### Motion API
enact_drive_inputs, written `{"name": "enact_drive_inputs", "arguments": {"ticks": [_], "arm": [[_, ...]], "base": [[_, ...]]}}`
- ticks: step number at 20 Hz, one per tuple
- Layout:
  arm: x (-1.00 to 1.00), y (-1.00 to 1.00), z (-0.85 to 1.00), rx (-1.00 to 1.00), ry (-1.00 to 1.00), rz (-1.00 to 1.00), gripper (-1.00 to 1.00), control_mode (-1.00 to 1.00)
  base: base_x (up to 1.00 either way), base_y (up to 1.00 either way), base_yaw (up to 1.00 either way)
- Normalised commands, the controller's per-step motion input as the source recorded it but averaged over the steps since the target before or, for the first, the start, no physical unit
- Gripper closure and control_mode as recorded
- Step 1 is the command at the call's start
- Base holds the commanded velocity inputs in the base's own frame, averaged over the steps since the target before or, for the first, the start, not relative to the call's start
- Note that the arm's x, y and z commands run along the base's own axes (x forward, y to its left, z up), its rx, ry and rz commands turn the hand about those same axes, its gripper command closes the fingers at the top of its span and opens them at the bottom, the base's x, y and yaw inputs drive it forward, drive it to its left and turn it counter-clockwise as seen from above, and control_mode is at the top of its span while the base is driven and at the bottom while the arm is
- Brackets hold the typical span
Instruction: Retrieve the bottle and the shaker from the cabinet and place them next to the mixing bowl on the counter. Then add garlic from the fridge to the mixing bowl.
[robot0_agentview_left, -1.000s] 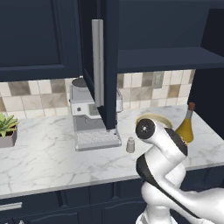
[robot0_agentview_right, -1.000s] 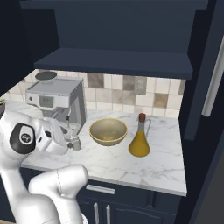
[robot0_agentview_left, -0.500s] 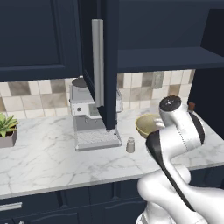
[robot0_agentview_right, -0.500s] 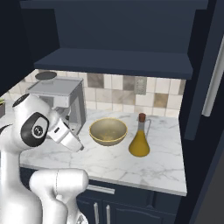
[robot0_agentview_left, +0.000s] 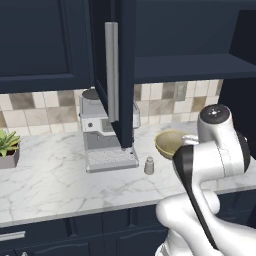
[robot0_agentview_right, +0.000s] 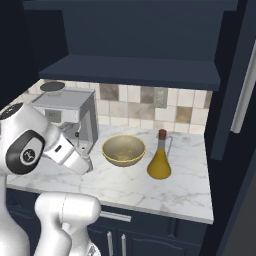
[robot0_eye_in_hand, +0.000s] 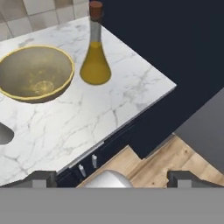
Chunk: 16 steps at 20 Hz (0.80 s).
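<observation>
On the counter (robot0_agentview_right: 125, 182), a white marble worktop with grey veins, the bottle (robot0_agentview_right: 160, 156) stands upright just beside the mixing bowl (robot0_agentview_right: 124, 149), on the bowl's right in the right base view. The bottle is yellow-amber glass with a wide conical base, a thin neck and a dark reddish stopper, and it rises well above the bowl's rim. The bowl is round and tan-yellow outside with a darker olive inside; nothing can be made out lying in it. In the left base view the shaker (robot0_agentview_left: 149, 165), a small pale grey-beige cylinder with a slightly narrower cap, stands upright on the marble between the bowl and a grey coffee machine (robot0_agentview_left: 105, 137), near the bowl but not touching it. Above it the cabinet (robot0_agentview_left: 122, 70), dark navy, has its door swung open edge-on, with the long silver bar handle facing the camera. In the hand view the gripper (robot0_eye_in_hand: 113, 178) looks down over the counter's front edge toward a wood floor (robot0_eye_in_hand: 175, 162), its two dark fingertips spread wide apart with nothing between them.
</observation>
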Motion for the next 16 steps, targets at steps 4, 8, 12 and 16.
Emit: {"name": "enact_drive_inputs", "arguments": {"ticks": [4, 8, 12, 16], "arm": [[-0.07, 0.0, 0.06, 0.0, -0.11, 0.1, -1.0, -1.0], [0.0, 0.0, -0.08, 0.0, 0.0, 0.0, -1.0, -1.0], [0.0, 0.0, -0.09, 0.0, 0.0, 0.0, -1.0, -1.0], [-0.04, -0.01, -0.07, 0.01, -0.02, 0.0, -1.0, -1.0]], "base": [[0.0, 0.0, 0.0], [0.0, 0.0, 0.0], [0.0, 0.0, 0.0], [0.0, 0.0, 0.0]]}}
